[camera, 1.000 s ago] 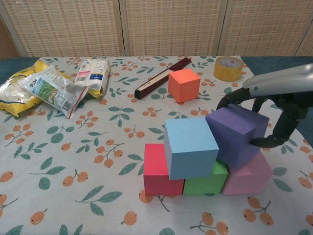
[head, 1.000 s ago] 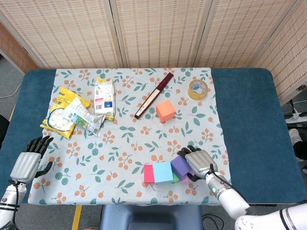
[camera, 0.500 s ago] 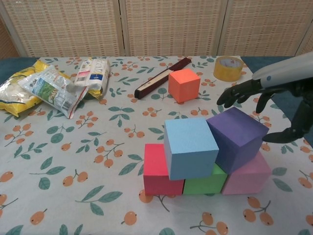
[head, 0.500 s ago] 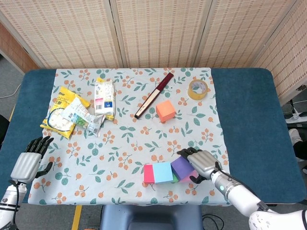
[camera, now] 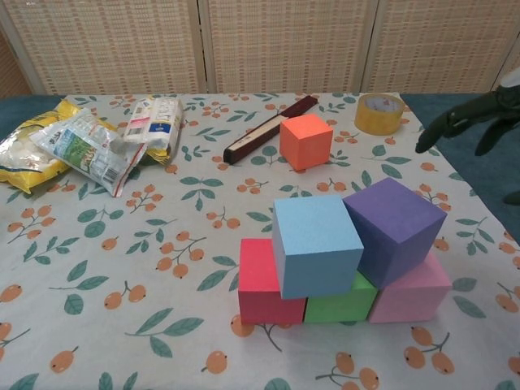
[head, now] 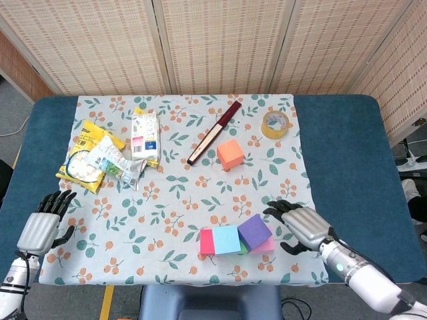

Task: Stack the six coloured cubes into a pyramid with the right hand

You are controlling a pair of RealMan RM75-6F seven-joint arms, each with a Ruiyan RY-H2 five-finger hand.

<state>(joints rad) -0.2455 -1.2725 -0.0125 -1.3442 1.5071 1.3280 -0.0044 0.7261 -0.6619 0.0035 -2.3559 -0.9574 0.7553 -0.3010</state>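
Observation:
Near the table's front edge a red cube (camera: 262, 284), a green cube (camera: 341, 301) and a pink cube (camera: 414, 288) form a row. A light blue cube (camera: 315, 244) and a purple cube (camera: 394, 227) sit on top of them; the purple one (head: 253, 231) is turned askew. An orange cube (head: 230, 154) (camera: 306, 140) stands alone farther back. My right hand (head: 303, 225) (camera: 471, 122) is open, to the right of the stack and apart from it. My left hand (head: 43, 223) hovers open at the front left edge.
Snack packets (head: 100, 157) lie at the back left beside a white pouch (head: 145, 137). A dark folded fan (head: 215, 131) and a yellow tape roll (head: 275, 124) lie behind the orange cube. The floral cloth (head: 173, 207) covers the blue table.
My right hand has let go of the purple cube and drawn away to the right. The purple cube stays on the pink and green cubes.

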